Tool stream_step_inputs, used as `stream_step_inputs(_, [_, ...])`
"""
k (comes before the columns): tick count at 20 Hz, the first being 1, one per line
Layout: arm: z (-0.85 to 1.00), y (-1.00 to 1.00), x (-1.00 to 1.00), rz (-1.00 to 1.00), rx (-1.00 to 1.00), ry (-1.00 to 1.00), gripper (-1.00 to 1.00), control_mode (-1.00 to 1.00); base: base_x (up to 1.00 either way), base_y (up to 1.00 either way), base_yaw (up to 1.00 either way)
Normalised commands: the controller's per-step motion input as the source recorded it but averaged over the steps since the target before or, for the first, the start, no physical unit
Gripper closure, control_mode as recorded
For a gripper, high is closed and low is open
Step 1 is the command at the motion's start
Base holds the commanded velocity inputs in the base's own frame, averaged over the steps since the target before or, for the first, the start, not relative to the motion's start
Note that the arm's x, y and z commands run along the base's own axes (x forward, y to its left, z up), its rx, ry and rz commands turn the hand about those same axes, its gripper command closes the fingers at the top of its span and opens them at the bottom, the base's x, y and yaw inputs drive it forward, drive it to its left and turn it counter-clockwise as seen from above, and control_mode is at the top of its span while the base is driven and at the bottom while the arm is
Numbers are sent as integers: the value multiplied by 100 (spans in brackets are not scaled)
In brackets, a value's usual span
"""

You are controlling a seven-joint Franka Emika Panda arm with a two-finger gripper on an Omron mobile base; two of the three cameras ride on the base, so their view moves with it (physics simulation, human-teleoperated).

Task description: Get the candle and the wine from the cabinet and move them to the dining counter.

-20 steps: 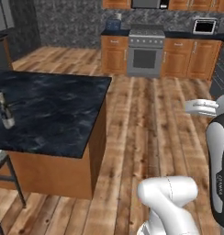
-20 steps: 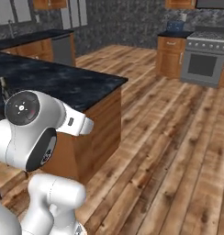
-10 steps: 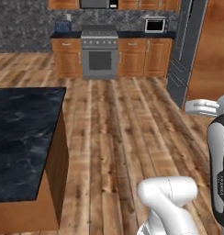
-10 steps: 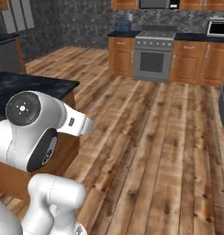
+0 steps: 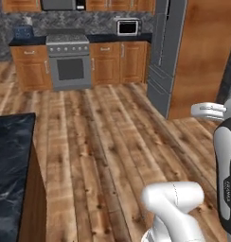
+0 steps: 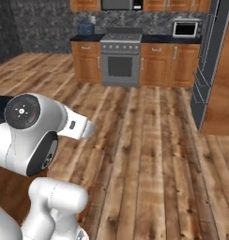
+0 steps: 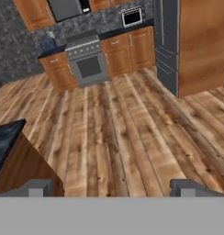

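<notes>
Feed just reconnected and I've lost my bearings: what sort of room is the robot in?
A home kitchen, by the look of it: a steel-fronted grey oven range set among brown wooden base cabinets, a small microwave on the dark worktop, and a tall grey fridge.

You're looking at a home kitchen: a steel range (image 5: 68,61) set between wooden base cabinets (image 5: 119,61), a microwave (image 5: 127,27) on the dark worktop, a tall grey fridge (image 5: 165,56) (wood-panelled side), plank flooring (image 5: 103,156) throughout.

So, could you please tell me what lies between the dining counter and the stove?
Only bare wooden floor: in the left base view nothing stands between the dining counter and the stove; the hand view agrees.
</notes>
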Motion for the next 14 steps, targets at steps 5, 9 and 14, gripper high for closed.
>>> stream_step_inputs(5, [0, 0, 0, 0, 0, 0, -100, 100, 100, -3, -25])
stream_step_inputs(9, [0, 0, 0, 0, 0, 0, -100, 100, 100, 6, -16])
stream_step_inputs(14, [0, 0, 0, 0, 0, 0, -100, 100, 100, 23, -9])
